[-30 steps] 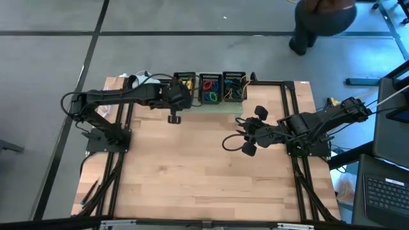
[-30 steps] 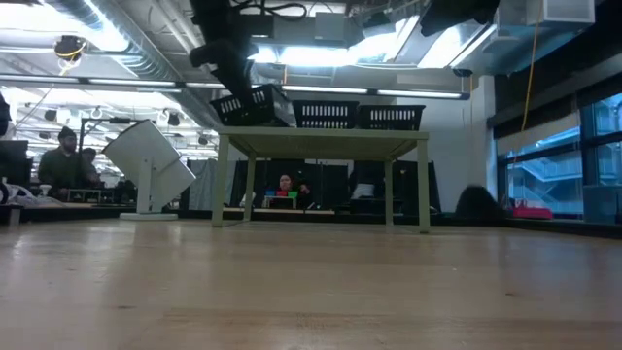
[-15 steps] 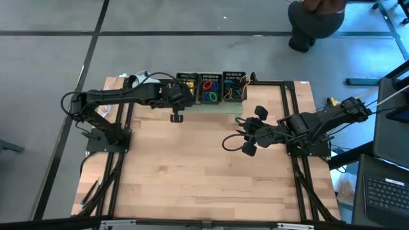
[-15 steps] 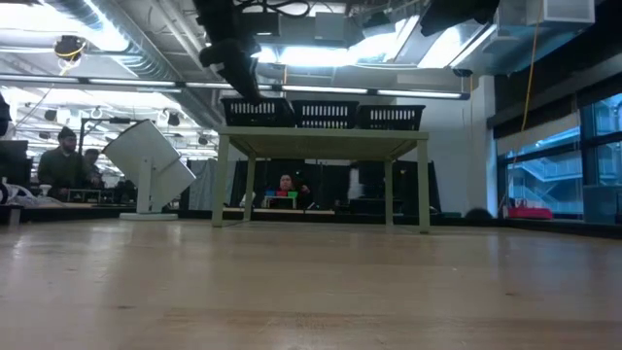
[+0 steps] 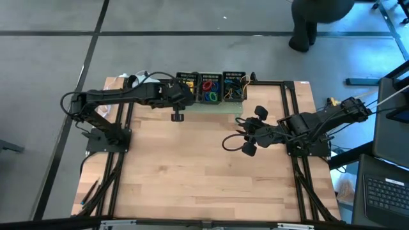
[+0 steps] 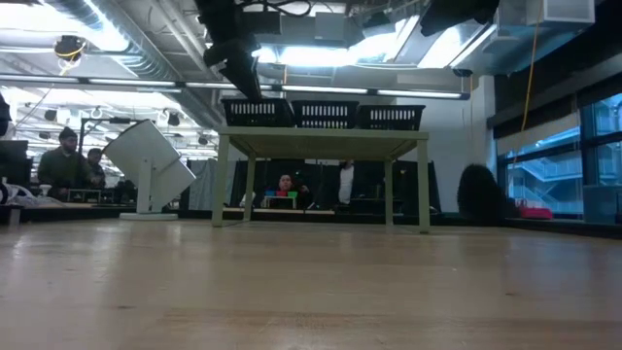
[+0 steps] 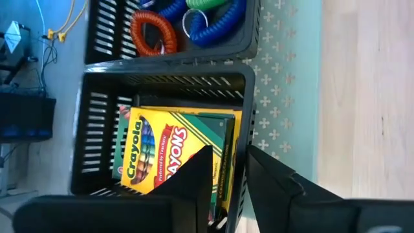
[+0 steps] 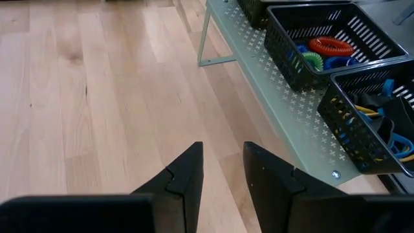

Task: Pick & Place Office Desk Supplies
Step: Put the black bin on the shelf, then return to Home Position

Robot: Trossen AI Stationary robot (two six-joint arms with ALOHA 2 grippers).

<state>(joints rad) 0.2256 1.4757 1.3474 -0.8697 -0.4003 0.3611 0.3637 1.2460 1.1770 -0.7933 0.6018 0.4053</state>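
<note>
This is a robotics lab or open industrial workspace. The wooden tabletop (image 5: 204,172) sits in a black metal frame on a grey concrete floor (image 5: 192,51). Beyond the tabletop, bare ceiling ducts (image 6: 117,39) and strip lights (image 6: 321,92) run overhead, people sit at workstations (image 6: 58,160) behind it, and a laptop (image 5: 390,185) stands just beside its frame.

Yellow-and-green crayon box (image 7: 169,154) in black slatted basket (image 7: 103,123).
</note>
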